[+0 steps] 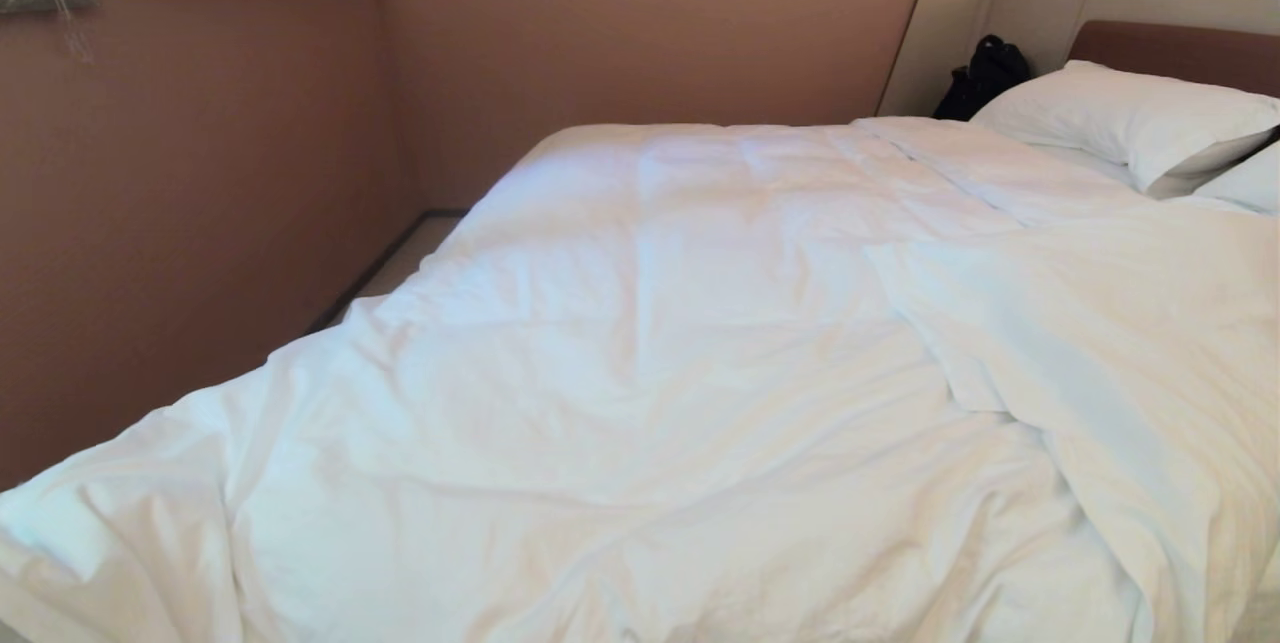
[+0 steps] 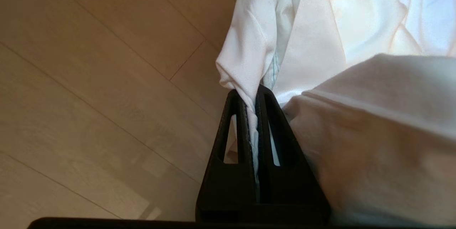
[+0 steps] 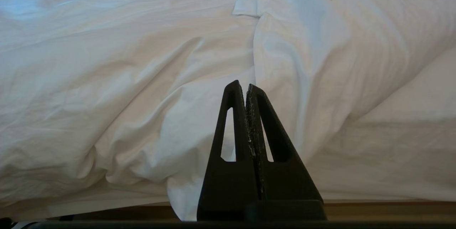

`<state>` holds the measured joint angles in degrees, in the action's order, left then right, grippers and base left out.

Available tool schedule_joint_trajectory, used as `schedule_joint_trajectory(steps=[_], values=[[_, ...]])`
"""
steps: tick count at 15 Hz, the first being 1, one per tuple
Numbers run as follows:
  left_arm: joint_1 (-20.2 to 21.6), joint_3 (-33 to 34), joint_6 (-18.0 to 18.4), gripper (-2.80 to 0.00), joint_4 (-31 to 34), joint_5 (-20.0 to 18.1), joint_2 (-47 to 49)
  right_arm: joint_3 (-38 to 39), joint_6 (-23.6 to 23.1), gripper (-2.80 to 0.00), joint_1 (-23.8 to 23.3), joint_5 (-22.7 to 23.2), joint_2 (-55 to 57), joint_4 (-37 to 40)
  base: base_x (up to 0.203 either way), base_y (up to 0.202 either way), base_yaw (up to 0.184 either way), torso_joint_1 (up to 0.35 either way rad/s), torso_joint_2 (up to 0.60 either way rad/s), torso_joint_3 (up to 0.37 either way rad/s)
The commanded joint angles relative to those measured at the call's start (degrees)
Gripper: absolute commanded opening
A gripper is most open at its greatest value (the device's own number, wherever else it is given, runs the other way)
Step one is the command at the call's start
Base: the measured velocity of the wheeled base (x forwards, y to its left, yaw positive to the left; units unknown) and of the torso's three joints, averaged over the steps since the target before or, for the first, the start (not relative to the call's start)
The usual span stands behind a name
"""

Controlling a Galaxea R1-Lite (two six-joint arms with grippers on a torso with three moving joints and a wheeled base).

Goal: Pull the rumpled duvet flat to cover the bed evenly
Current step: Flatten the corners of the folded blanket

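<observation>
1. Duvet (image 1: pixel 640 343) is lying rumpled across the bed (image 1: pixel 1170 48), one flap folded back at the right.
2. I'm pinching its soft, bulky edge in the left gripper (image 2: pixel 255 92), over the floor (image 2: pixel 89 79).
3. Right gripper (image 3: pixel 245 86) is idling clamped empty, facing folds.

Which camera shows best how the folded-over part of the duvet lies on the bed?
The head view: it shows the whole duvet with a flap folded over on the right. The right wrist view shows only part of the flap and nearby creases; the left wrist view shows a bunched edge pinched in the left end effector.
</observation>
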<state>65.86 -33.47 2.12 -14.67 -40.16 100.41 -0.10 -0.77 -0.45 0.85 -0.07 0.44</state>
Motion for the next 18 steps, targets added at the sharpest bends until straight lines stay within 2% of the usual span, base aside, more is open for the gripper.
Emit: schedule_joint_trajectory(steps=[1, 3, 8, 11, 13, 14, 18], values=[[3.13, 1.20, 1.16, -2.80, -0.10, -0.89, 1.95, 0.01, -0.02, -2.80, 0.01, 0.03, 0.07, 0.00, 0.000, 0.000, 0.000, 0.000, 0.00, 0.000], [4.42, 1.88, 2.58, -2.80, -0.10, -2.11, 3.10, 0.01, -0.02, -2.80, 0.01, 0.03, 0.07, 0.00, 0.000, 0.000, 0.000, 0.000, 0.00, 0.000], [4.45, 1.49, 2.89, -2.80, -0.10, -2.21, 5.13, 0.01, -0.02, -2.80, 0.01, 0.03, 0.07, 0.00, 0.000, 0.000, 0.000, 0.000, 0.00, 0.000], [4.45, 1.65, 5.44, -2.80, -0.10, -2.65, 6.55, 0.01, -0.02, -2.80, 0.01, 0.03, 0.07, 0.00, 0.000, 0.000, 0.000, 0.000, 0.00, 0.000], [4.45, 1.56, 5.88, -2.80, -0.10, -2.73, 7.17, 0.01, -0.02, -2.80, 0.01, 0.03, 0.07, -0.08, 0.000, 0.000, 0.000, 0.000, 0.00, 0.000], [4.45, 1.56, 5.88, 0.00, -0.10, -2.82, 7.17, 0.01, -0.02, -2.80, 0.01, 0.03, 0.07, 0.00, 0.000, 0.000, 0.000, 0.000, 0.00, 0.000], [4.72, 1.42, 5.27, 0.00, -0.10, -2.93, 6.45, 0.01, -0.02, -2.80, 0.01, 0.03, 0.07, 0.00, 0.000, 0.000, 0.000, 0.000, 0.00, 0.000]])
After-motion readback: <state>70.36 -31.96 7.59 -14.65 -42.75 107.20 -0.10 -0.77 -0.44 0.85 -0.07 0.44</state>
